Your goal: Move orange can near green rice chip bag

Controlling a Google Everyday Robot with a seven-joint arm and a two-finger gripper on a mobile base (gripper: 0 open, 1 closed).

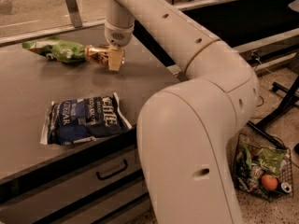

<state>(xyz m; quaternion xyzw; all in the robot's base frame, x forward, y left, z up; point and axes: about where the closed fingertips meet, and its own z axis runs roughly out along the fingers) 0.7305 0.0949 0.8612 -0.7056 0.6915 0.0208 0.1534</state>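
Note:
The orange can lies on its side in my gripper, which is shut on it just above the grey counter at the back. The can's left end is close to the right end of the green rice chip bag, which lies flat at the back left of the counter. I cannot tell whether can and bag touch. My arm reaches in from the right and comes down onto the can.
A dark blue chip bag lies near the counter's front edge. A drawer with a black handle is below. A wire basket with items stands on the floor at the right. A metal post stands behind the green bag.

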